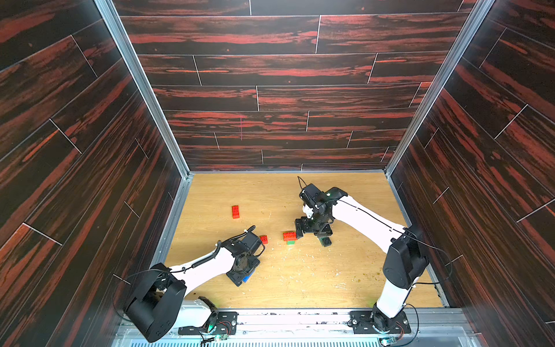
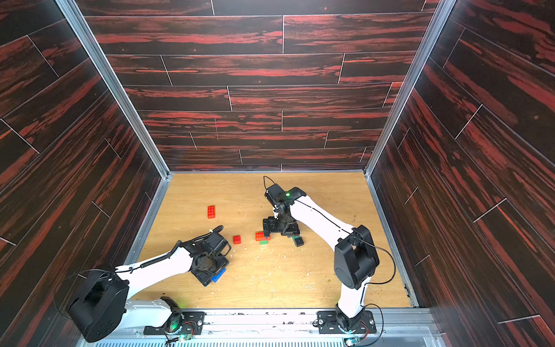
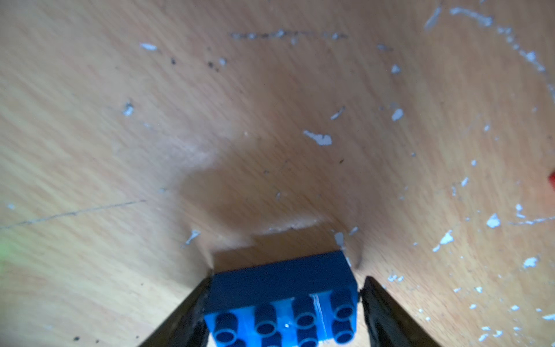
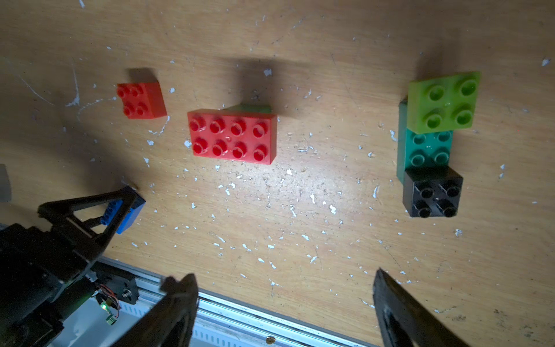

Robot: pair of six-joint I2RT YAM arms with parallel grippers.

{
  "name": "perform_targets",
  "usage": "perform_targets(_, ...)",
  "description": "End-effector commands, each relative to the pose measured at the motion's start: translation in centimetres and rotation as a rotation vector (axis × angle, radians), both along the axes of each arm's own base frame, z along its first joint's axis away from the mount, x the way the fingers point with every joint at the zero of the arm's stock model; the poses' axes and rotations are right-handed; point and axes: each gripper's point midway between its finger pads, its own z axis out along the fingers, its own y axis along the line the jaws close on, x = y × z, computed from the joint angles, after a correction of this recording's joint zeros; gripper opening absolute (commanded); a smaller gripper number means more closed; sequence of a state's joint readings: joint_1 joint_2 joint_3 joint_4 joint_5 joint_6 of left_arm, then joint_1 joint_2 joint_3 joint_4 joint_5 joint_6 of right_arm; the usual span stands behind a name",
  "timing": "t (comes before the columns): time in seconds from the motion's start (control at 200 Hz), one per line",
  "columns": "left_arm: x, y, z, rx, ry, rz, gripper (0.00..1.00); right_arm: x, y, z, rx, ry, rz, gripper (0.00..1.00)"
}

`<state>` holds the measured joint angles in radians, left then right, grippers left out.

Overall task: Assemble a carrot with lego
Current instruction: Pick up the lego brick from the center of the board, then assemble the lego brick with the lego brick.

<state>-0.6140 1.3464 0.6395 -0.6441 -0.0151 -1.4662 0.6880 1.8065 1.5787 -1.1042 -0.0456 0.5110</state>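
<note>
Left wrist view: left pincer [image 3: 285, 282] closing around blue brick [image 3: 279, 278] | right pincer [image 4: 285, 276] apart, at 2 o'clock from left pincer, over counter [image 4: 300, 210].

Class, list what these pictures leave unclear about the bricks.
Blue brick, left wrist view: cut off by the picture's edge; unclear whether the left gripper grips it.
Green brick, right wrist view: mostly hidden under the red eight-stud brick.
Teal bar, right wrist view: ends covered by lime brick and black brick.
</note>
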Motion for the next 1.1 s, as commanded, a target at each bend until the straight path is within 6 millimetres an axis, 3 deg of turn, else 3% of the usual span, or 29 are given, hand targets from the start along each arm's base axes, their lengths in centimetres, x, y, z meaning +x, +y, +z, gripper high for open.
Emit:
perform_targets(0.0,0.2,-0.6,0.0,0.000,0.017,0.002,0.74,-0.4,-0.3,1.1,0.026,-0.013,0.012,0.92)
perform_targets(0.21,0.6,-1.3,0.2,0.002,0.027,-0.033,0.58,-0.2,-0.6,1.1,0.032,-0.012,0.008,0.92)
perform_targets(0.406,3.7,-3.1,3.4,0.036,-0.013,-0.182,0.45,-0.5,-0.9,0.7,0.068,0.005,-0.008,0.92)
perform_targets(0.616,7.9,-6.5,6.6,0.043,-0.066,-0.372,0.41,-0.5,-1.3,1.5,0.176,0.004,-0.041,0.92)
perform_targets(0.807,10.4,-9.6,9.5,0.073,-0.086,-0.548,0.40,-0.1,-2.7,2.8,0.238,-0.008,-0.089,0.92)
perform_targets(1.097,12.8,-13.7,10.3,0.094,-0.044,-0.716,0.39,0.2,-5.8,3.0,0.259,-0.007,-0.165,0.92)
